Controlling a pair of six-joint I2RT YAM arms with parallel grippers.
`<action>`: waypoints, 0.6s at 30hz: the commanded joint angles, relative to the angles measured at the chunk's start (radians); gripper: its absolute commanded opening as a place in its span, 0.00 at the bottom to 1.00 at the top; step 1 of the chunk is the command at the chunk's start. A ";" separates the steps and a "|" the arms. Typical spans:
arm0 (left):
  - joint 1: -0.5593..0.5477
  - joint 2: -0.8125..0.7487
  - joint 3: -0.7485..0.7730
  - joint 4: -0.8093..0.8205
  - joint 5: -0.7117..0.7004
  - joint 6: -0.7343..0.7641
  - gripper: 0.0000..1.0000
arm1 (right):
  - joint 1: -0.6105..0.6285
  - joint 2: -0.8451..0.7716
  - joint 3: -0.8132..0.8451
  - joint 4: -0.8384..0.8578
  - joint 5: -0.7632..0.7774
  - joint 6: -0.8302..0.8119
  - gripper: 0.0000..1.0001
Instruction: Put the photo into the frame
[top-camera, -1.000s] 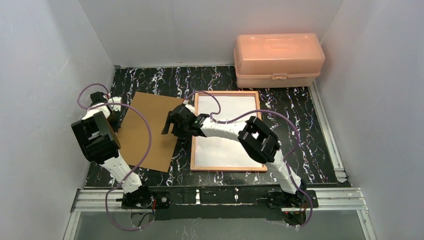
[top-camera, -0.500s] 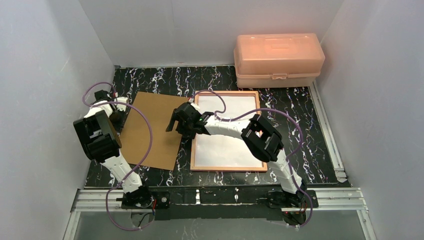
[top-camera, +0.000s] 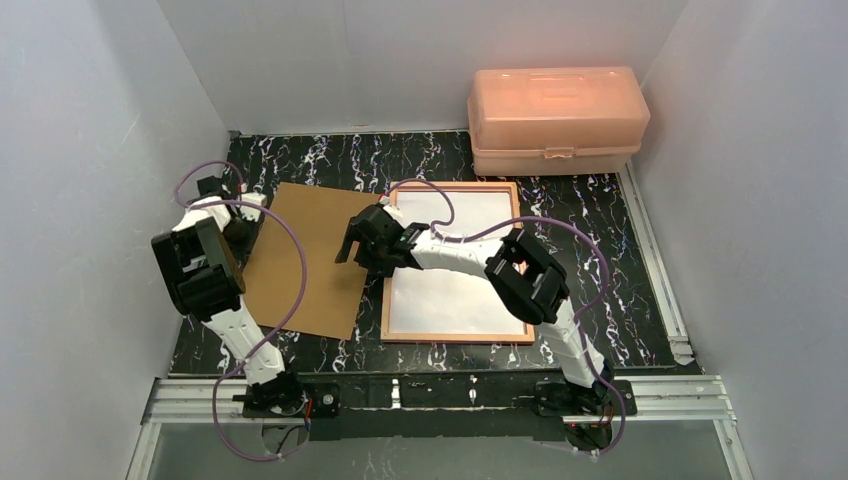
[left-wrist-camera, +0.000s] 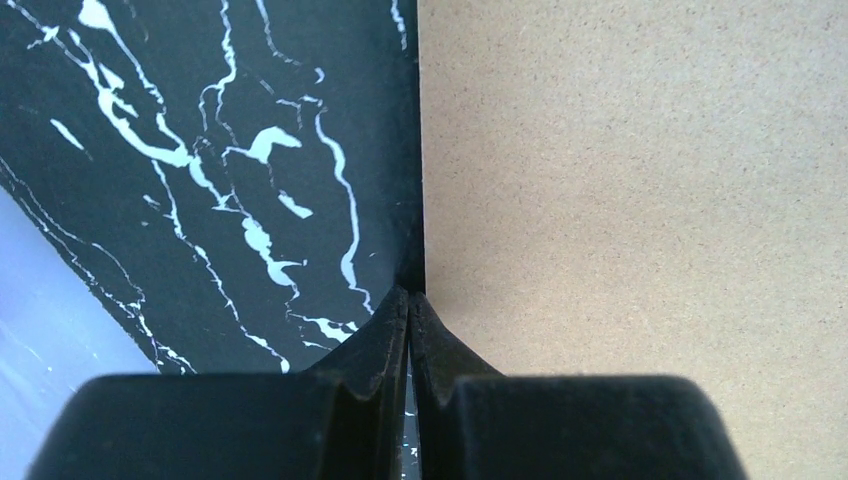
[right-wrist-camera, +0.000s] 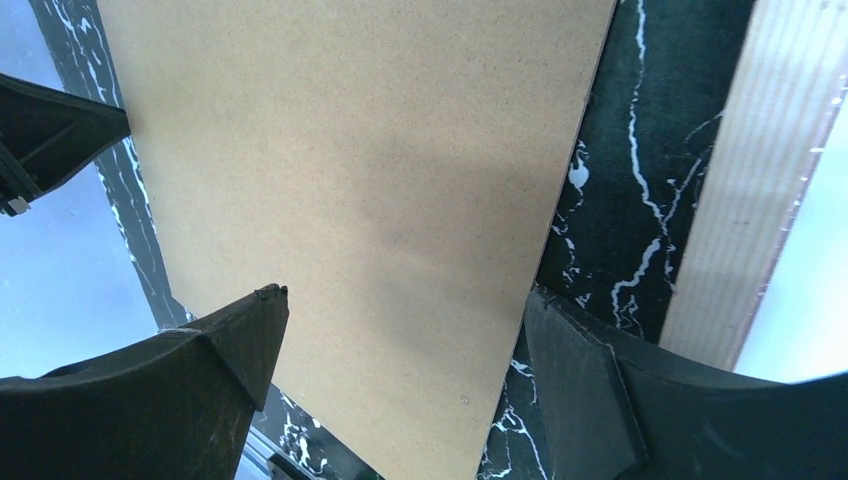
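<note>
**White-backed photo lies inside the frame, centre of the table**

In the top view the frame (top-camera: 455, 338) lies flat in the middle of the picture with its tan wooden back up. Its long axis runs from the bottom of the picture toward the top. The photo (top-camera: 470, 210) rests inside the rim, white side up, its long sides in line with the frame's. The right arm crosses over its whole width.

Left of the frame, a strip of black marbled table (top-camera: 600, 230) apart, lies the brown backing board (top-camera: 305, 260), turned slightly askew.

The right gripper (right-wrist-camera: 400, 300) hangs over the board's right edge with its jaws spread wide, holding nothing. The left gripper (left-wrist-camera: 410, 305) has its fingertips pressed together right at the board's left edge, with nothing visible between them.

At upper right the peach plastic box (top-camera: 556, 118) stands with its lid down. Its contents cannot be made out.
</note>
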 joint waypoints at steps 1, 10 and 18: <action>-0.063 0.057 -0.022 -0.145 0.160 -0.033 0.00 | 0.015 -0.094 0.001 0.131 -0.024 0.015 0.95; -0.097 0.039 -0.056 -0.138 0.151 -0.029 0.00 | 0.012 -0.173 -0.066 0.176 -0.007 0.020 0.94; -0.100 0.036 -0.066 -0.138 0.145 -0.026 0.00 | 0.010 -0.190 -0.068 0.216 -0.028 0.017 0.94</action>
